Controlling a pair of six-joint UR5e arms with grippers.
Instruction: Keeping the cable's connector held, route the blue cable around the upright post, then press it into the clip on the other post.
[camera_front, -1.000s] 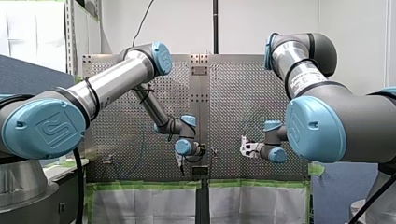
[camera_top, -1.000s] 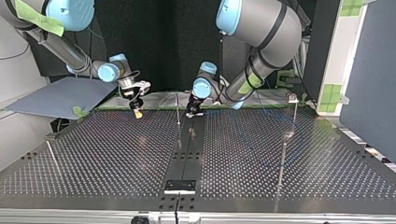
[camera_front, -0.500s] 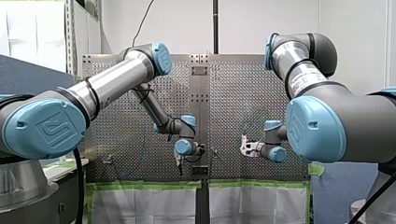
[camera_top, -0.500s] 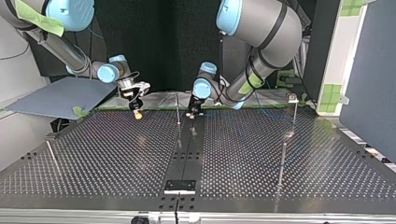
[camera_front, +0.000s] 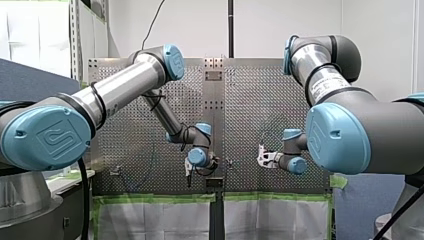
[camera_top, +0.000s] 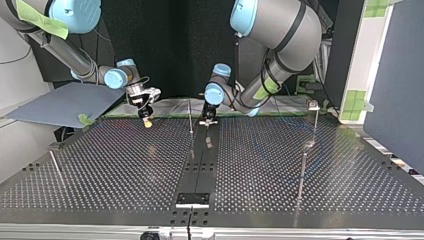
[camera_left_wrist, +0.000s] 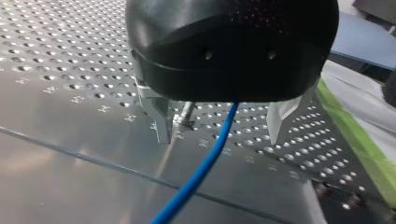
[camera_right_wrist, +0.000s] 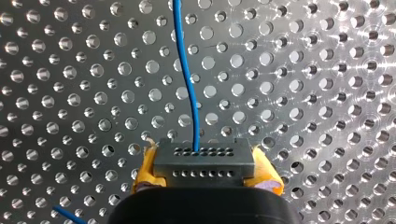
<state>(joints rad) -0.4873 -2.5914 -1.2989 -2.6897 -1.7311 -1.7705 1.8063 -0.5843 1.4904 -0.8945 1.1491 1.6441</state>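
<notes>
Blue thin cable (camera_right_wrist: 187, 79): out of grey perforated connector block (camera_right_wrist: 203, 162) clamped in yellow-padded right gripper (camera_right_wrist: 205, 171); loose between parted jaws of black left gripper (camera_left_wrist: 219, 123), shifted slightly off thin upright post (camera_top: 190, 116) since earlier.

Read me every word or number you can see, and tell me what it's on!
"UR": a raised emblem, seemingly these letters, on the blue joint cap of my left arm.
Label on my right arm: print too small to read.
Tiny engraved marks beside holes in the perforated table: too blurred to read.
</notes>
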